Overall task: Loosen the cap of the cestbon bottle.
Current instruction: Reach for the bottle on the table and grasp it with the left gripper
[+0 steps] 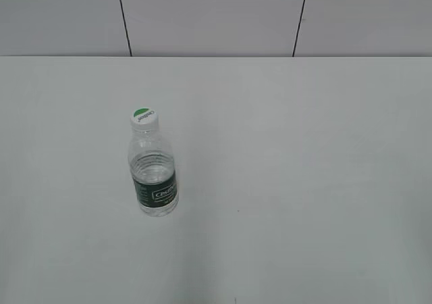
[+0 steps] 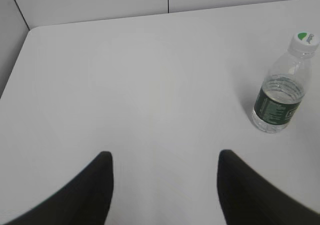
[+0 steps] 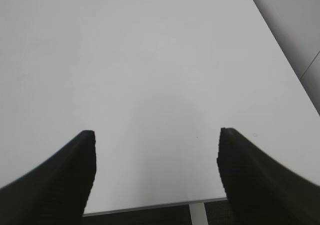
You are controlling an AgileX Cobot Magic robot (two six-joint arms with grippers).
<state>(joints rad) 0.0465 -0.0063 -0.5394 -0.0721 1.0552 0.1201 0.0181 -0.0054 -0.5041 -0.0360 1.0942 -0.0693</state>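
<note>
The cestbon bottle (image 1: 154, 175) stands upright on the white table, left of centre in the exterior view, clear with a dark green label band. Its white cap (image 1: 144, 117) with a green half-circle sits on top. The left wrist view shows the bottle (image 2: 280, 97) and cap (image 2: 304, 40) at the far right. My left gripper (image 2: 164, 157) is open and empty, well to the left of the bottle. My right gripper (image 3: 156, 135) is open and empty over the table's near edge; the bottle is out of its view. Neither gripper shows in the exterior view.
The white table (image 1: 283, 182) runs back to a grey panelled wall (image 1: 216, 13). Its rounded far left corner (image 2: 32, 30) shows in the left wrist view. Its front edge (image 3: 150, 207) and right edge show in the right wrist view, with dark floor below.
</note>
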